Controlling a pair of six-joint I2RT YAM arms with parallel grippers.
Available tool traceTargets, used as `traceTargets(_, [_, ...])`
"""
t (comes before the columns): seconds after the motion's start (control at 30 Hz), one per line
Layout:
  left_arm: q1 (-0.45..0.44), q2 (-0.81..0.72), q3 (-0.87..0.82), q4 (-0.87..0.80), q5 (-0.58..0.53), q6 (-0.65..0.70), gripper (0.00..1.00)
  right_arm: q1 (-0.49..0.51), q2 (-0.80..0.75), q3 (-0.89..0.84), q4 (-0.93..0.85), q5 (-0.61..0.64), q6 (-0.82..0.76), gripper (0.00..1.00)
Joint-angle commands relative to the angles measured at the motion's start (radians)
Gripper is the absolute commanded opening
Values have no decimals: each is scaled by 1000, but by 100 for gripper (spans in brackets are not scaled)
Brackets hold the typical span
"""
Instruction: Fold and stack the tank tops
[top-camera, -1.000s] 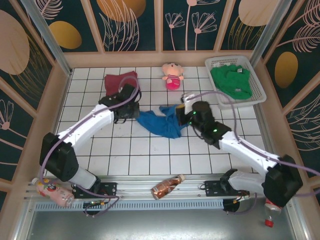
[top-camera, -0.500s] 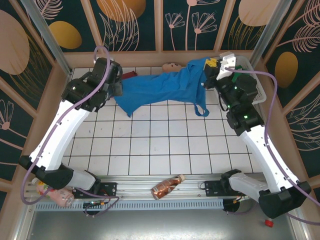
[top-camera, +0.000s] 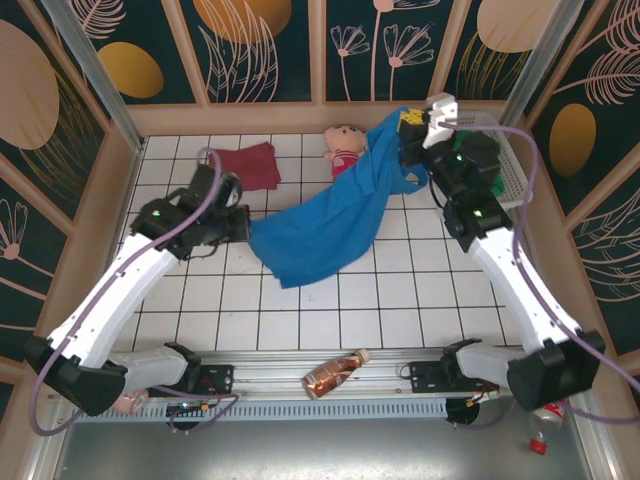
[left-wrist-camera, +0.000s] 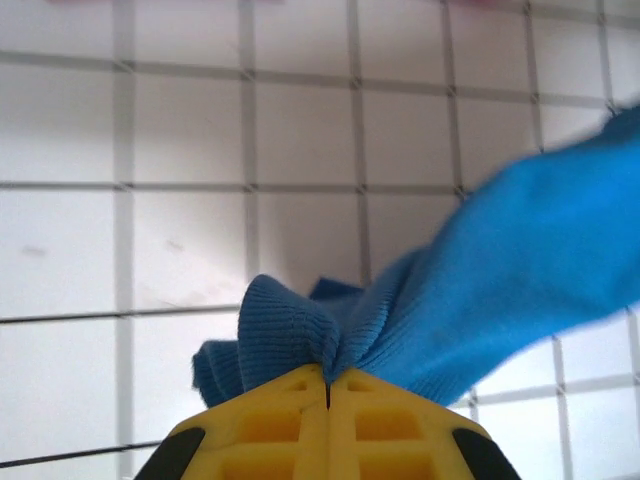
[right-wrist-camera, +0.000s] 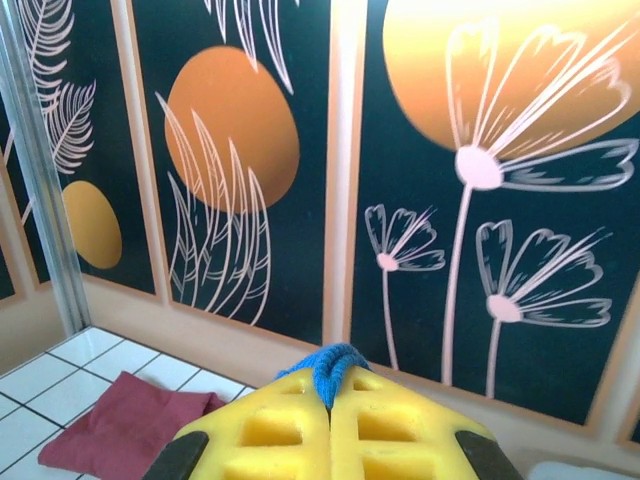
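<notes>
L gripper (left-wrist-camera: 328, 385): jaws pinched fully together on a bunched edge of the blue tank top (left-wrist-camera: 520, 250), ribbed fabric puffing out just above the tips. R gripper (right-wrist-camera: 331, 395): same, closed tight w/ a small blue nub poking up between the pads. So I've got hold of two ends of one garment, prob. to hang it open so it can be laid flat for folding.

From above, my L gripper (top-camera: 243, 225) sits low at left-mid table and my R gripper (top-camera: 408, 125) is up high at the far right, by the white basket (top-camera: 515, 175). The blue tank top (top-camera: 325, 225) runs diagonally between them, belly sagging toward the table (top-camera: 420, 300) centre; can't tell if the low hem is touching the tiles. Maroon tank top (top-camera: 248, 165) lies folded far left, clear of the blue one. Pink doll (top-camera: 343, 145) is at the far edge, partly behind the cloth. A bottle (top-camera: 335, 372) lies on the near rail.

Vs. half a sec ago: both grippers were up along the far edge w/ the top stretched wide across it, covering most of the maroon one. Now L has come nearer and lower, R has barely moved, and the cloth hangs slack, not taut. A sec ago both were down on it, crumpled mid-table.
</notes>
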Motion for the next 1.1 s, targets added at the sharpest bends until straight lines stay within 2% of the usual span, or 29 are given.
traceTargets(0.0, [-83, -26, -24, 242, 278, -99, 0, 51, 105, 74, 166, -39, 37, 0])
traceTargets(0.07, [-115, -22, -31, 277, 293, -137, 0, 108, 187, 117, 193, -42, 32, 0])
traceTargets(0.13, [-112, -27, -78, 219, 211, -185, 0, 164, 284, 166, 199, -27, 33, 0])
traceTargets(0.17, [-92, -32, -127, 186, 169, -211, 0, 184, 335, 185, 214, -38, 50, 0])
traceTargets(0.2, [-62, -50, -203, 199, 180, -256, 0, 206, 392, 203, 228, -33, 58, 0])
traceTargets(0.33, [23, -160, -501, 393, 217, -430, 0, 302, 627, 302, 288, -2, 94, 0])
traceTargets(0.47, [59, -153, -587, 407, 106, -449, 0, 378, 853, 454, 268, -6, 132, 0])
traceTargets(0.6, [80, -140, -625, 429, 65, -456, 6, 420, 944, 506, 211, 15, 170, 4])
traceTargets(0.67, [81, -130, -628, 409, 46, -440, 10, 424, 953, 511, 189, 9, 200, 9])
traceTargets(0.7, [82, -126, -624, 385, 23, -426, 17, 424, 950, 510, 178, 7, 201, 14])
traceTargets(0.73, [82, -122, -611, 350, -12, -406, 27, 423, 941, 502, 162, -1, 196, 24])
traceTargets(0.77, [83, -121, -599, 316, -41, -389, 33, 420, 920, 485, 139, -9, 191, 33])
traceTargets(0.8, [82, -122, -586, 292, -59, -375, 36, 414, 889, 455, 123, -15, 187, 37])
traceTargets(0.93, [82, -126, -516, 208, -94, -276, 52, 368, 656, 192, 76, -47, 216, 47])
traceTargets(1.07, [80, -122, -473, 232, 22, -120, 59, 335, 373, -75, -50, -25, 287, 48])
